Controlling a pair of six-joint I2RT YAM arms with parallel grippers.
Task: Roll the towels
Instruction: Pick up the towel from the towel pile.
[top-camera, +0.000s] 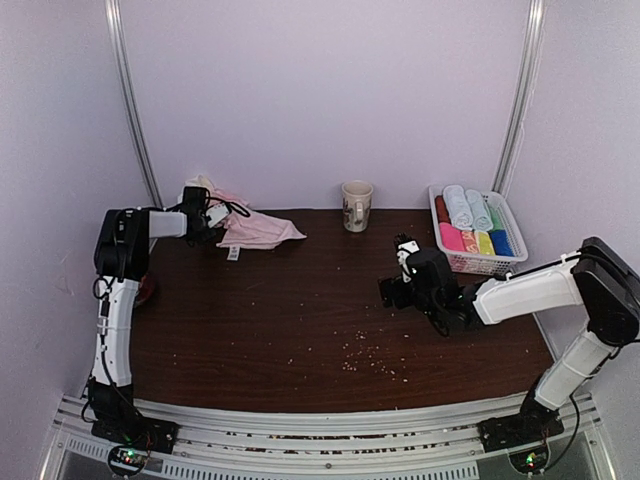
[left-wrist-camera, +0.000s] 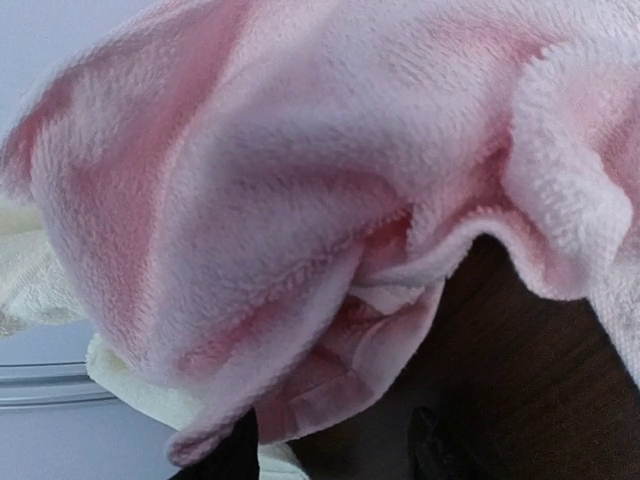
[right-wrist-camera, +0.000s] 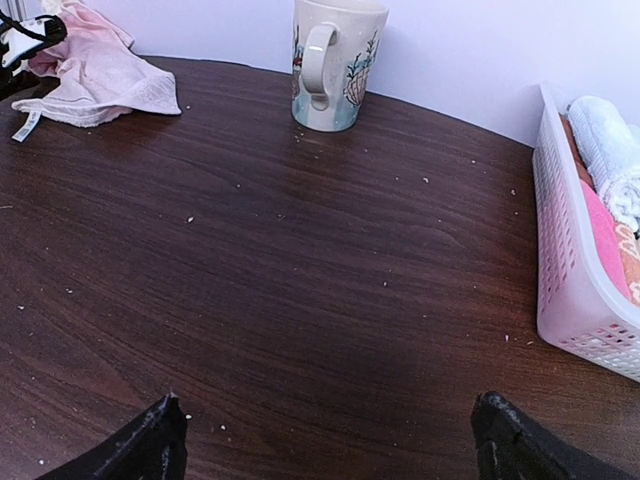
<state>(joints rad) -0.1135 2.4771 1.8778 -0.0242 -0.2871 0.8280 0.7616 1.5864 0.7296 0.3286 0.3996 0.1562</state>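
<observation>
Both towels are piled in the far-left corner of the bench (right-wrist-camera: 300, 280). The pale pink towel (top-camera: 262, 231) lies crumpled and unrolled, spreading out toward the middle of the far edge. The cream-white towel (top-camera: 198, 186) is bunched behind it against the wall, and from the left wrist view it peeks out under the pink one. A small label (right-wrist-camera: 26, 126) lies flat on the wood just beside the pink cloth, on the near side.

The left pincer (top-camera: 218, 218) is right up in the pile. Its wrist camera is basically full of pink fluff, with only two dark fingertips poking in at the bottom. There's a gap between them, but I honestly can't tell whether a fold is caught there.

The right pincer (right-wrist-camera: 330, 450) is over bare wood right of the middle, well apart from the towels, spread wide with nothing in it.

Also on the bench are a mug (right-wrist-camera: 335, 60) upright at the far edge, a white basket (right-wrist-camera: 570, 270) of rolled towels in the far-right corner, and crumbs (top-camera: 365, 355) scattered toward the near edge.
</observation>
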